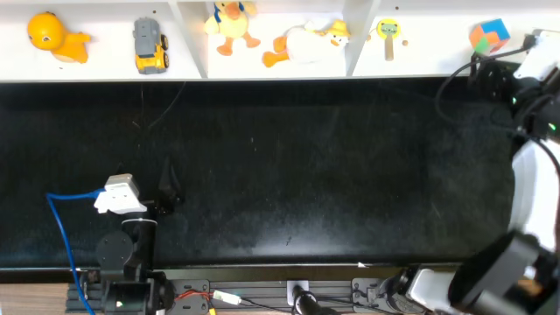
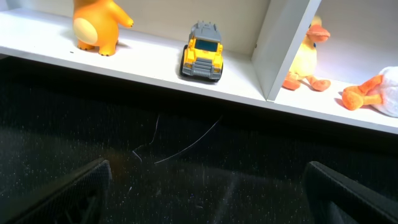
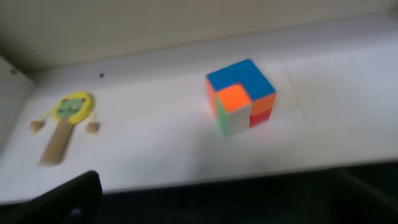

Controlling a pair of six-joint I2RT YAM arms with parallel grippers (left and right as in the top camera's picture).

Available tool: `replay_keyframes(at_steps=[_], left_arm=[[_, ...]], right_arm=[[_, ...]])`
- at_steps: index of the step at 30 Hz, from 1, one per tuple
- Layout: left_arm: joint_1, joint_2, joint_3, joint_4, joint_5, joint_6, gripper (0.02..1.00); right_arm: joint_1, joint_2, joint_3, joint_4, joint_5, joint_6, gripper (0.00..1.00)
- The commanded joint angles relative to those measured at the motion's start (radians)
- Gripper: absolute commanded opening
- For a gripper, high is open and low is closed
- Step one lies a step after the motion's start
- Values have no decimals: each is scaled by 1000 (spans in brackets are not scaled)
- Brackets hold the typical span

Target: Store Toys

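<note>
Along the upper edge of the overhead frame: a white shelf (image 1: 262,72) split by two dividers into three bays, with all six toys on it. Upper left bay: orange dinosaur-like figure and truck (image 1: 150,45), both upright, well apart. Middle bay: plush duck (image 1: 232,22) sitting up, white plush (image 1: 302,45) lying on its side beside it. Upper right bay: rattle (image 1: 388,37) lying flat, cube (image 1: 488,35) near it but not touching. Seemingly sorted by bay and spaced to avoid knocking a neighbour on set-down.

Right gripper (image 3: 211,199) at far upper right, facing the cube from just in front of the shelf lip. Jaws spread wide, holding nothing; cube resting free on the shelf. Probably positioned there for delivering that toy.

Left gripper (image 2: 205,193) low over the lower left of the black mat (image 1: 306,175), aimed toward the truck from well back. Jaws also spread wide, empty. Looks parked out of the way.

Below the shelf: the mat covering the whole work surface, faintly dusty, with a few thin pale scratches or threads. With all six toys shelved, job likely finished or nearly so.

Lower left: blue cable (image 1: 66,219) looping off the left arm. Bottom edge: arm bases, a rail, small connectors and wires. Behind the toys: plain white back wall of the shelf.
</note>
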Motion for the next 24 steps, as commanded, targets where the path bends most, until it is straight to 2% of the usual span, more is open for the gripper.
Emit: replay_keyframes(at_steps=[1,5,16,24], left_arm=[[-8,-12,-4,0,10,-25,998],[-8,-12,-4,0,10,-25,998],[-8,-12,-4,0,10,-25,998],[-8,-12,-4,0,10,-25,996]], right_arm=[[60,-101,6,-150,45,-2,998],[145,-181,6,-250,67,-42,996],[402,-420,6,-446,172,-44,996],[431,-485,6,-614,162,-6,996]])
